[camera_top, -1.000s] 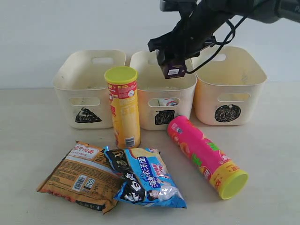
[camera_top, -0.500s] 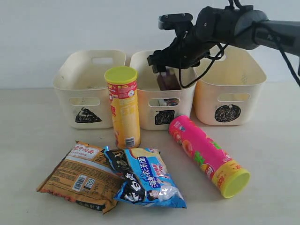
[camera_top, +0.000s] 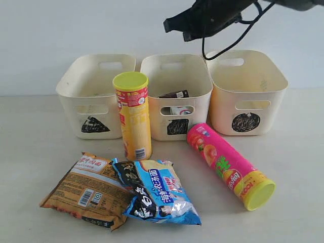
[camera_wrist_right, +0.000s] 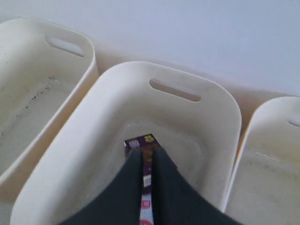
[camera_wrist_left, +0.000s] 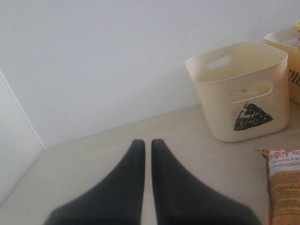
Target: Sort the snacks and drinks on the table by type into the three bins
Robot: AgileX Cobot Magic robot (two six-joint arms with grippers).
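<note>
You have both cartons (camera_top: 173,94) in the middle bin (camera_top: 152,68); tubes (camera_top: 133,116) and bags (camera_top: 86,190) await on the bench (camera_top: 30,131). Left pincer (camera_wrist_left: 147,143), right pincer (camera_wrist_right: 146,152): pressed together.

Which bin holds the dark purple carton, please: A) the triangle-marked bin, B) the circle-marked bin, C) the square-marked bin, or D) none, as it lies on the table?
C: the dark purple carton lies inside the middle bin, whose front bears the square mark.
</note>
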